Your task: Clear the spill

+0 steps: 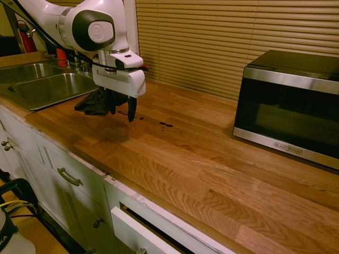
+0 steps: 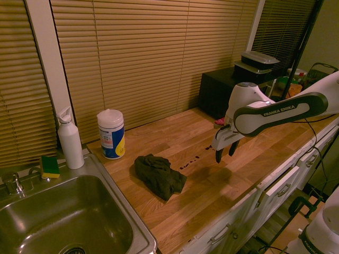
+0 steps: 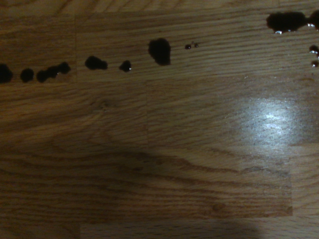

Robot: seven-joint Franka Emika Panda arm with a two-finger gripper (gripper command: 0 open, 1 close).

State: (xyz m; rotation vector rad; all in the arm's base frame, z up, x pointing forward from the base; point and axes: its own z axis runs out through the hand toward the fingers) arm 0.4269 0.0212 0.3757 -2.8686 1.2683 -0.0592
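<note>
The spill point(image 1: 166, 125) is a short trail of small dark drops on the wooden counter. It also shows as the spill point(image 2: 193, 160) in the second exterior view, and as a row of black drops point(image 3: 159, 50) in the wrist view. My gripper point(image 1: 123, 110) hangs open and empty just above the counter, over the trail; from the other side the gripper point(image 2: 225, 153) stands at the trail's end away from the sink. A crumpled dark cloth rag point(image 1: 95, 103) lies on the counter between the spill and the sink, seen as the rag point(image 2: 159, 175) from the other side.
A steel sink point(image 1: 47, 87) borders the counter beyond the rag. A microwave point(image 1: 291, 106) stands at the counter's other end. By the blinds stand a wipes canister point(image 2: 111, 134), a white bottle point(image 2: 70, 138) and a sponge point(image 2: 50, 165). The counter's front edge point(image 1: 106, 172) is near.
</note>
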